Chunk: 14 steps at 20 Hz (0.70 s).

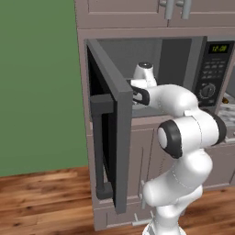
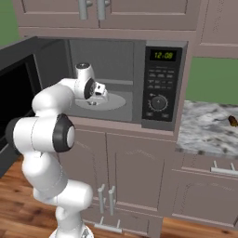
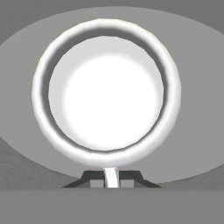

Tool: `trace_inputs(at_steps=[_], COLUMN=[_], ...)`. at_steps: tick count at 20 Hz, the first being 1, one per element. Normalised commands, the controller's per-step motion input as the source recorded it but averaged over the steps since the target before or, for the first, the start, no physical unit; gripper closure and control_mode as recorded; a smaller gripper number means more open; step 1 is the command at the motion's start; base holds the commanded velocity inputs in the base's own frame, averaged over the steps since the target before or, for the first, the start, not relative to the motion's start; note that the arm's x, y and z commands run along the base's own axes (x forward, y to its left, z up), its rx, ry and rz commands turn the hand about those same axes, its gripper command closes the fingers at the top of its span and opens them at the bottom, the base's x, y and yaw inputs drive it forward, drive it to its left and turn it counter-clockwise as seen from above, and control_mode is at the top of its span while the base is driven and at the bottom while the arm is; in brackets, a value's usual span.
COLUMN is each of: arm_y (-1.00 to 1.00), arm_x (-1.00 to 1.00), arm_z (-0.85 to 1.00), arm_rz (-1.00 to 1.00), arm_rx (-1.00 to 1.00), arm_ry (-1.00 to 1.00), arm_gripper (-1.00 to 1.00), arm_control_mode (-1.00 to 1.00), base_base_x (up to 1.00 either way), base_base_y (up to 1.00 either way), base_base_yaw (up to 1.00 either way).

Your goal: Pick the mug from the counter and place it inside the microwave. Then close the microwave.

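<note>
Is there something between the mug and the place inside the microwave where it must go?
Nothing visible. The gripper is shut on the mug, pinching its handle, and holds it already inside the microwave, directly above the round turntable. The door stands wide open.

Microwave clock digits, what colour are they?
Green, on the black panel of the microwave; the clock digits show best in the right base view.
</note>
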Motion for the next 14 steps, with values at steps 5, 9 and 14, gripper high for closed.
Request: trace_inputs(at_steps=[5, 9, 14], arm_y=[0.0, 0.0, 0.0], arm_x=[0.39, 0.38, 0.08], arm_z=[0.0, -0.03, -0.13], arm_rz=[0.0, 0.0, 0.0], arm_rx=[0.0, 0.0, 0.0], arm_ry=[0.0, 0.05, 0.06], arm_gripper=[1.0, 1.0, 1.0], arm_control_mode=[-1.0, -1.0, -1.0], base_base_x=[0.0, 0.0, 0.0], base_base_y=[0.0, 0.0, 0.0], base_base_yaw=[0.0, 0.0, 0.0])
